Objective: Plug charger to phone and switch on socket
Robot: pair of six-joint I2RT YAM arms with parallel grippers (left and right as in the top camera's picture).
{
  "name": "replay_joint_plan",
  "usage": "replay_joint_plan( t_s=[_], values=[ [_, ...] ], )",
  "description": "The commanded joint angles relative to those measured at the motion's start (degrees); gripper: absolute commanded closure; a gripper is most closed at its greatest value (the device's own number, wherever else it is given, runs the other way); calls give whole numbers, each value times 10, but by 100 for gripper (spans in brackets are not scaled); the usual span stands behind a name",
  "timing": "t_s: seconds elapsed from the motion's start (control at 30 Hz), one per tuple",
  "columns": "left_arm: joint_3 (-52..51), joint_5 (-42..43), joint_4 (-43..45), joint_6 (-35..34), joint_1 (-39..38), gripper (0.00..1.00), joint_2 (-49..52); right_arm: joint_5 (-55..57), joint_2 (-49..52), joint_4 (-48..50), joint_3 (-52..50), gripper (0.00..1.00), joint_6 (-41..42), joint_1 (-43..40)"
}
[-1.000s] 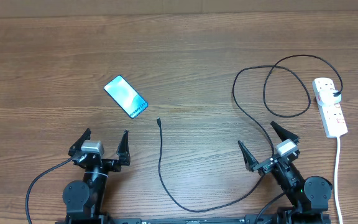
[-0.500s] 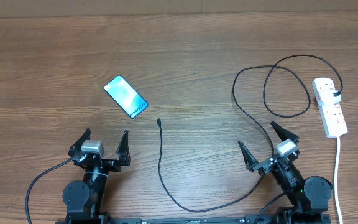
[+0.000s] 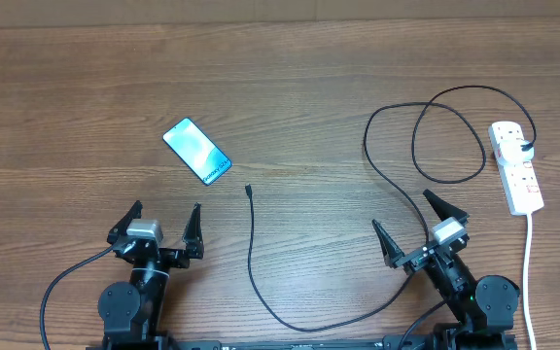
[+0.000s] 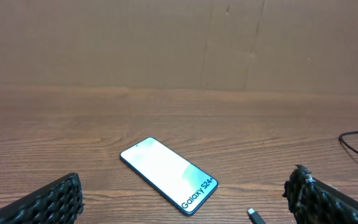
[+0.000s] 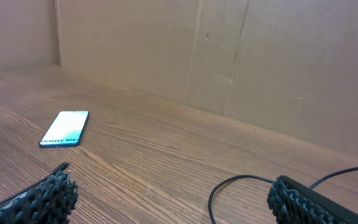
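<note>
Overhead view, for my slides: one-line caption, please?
Left pincer and right pincer open, empty; lit phone lies apart from the charger tip, its black cable looping right to the socket.

Lit phone (image 3: 197,151) lying flat and diagonal; looped black charger (image 3: 397,180) cable not plugged into phone; white socket (image 3: 516,167) strip far right

Only one text can be read. In the left wrist view, the words "Galaxy S24+" are written in dark letters on the lit light-blue screen of the phone (image 4: 168,175). They are placed along the end of the screen that lies nearer to the camera, on the right. In the right wrist view the same dark line is seen at the near end of the screen, but it is too small to be read with certainty. In the overhead view it is only a small dark mark.
</note>
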Motion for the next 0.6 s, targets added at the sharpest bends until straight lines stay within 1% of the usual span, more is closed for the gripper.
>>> replay_joint_plan(
  t_s=[0.0,0.33,0.47,0.57],
  values=[
    [-2,-3,-2,17,6,0,-3,5,-5,4,-7,0,3,-3],
    [-2,-3,0,16,6,0,-3,5,-5,4,-7,0,3,-3],
    [-2,-1,52,15,6,0,-3,5,-5,4,-7,0,3,-3],
    [-2,-1,34,15,6,0,-3,5,-5,4,-7,0,3,-3]
  ],
)
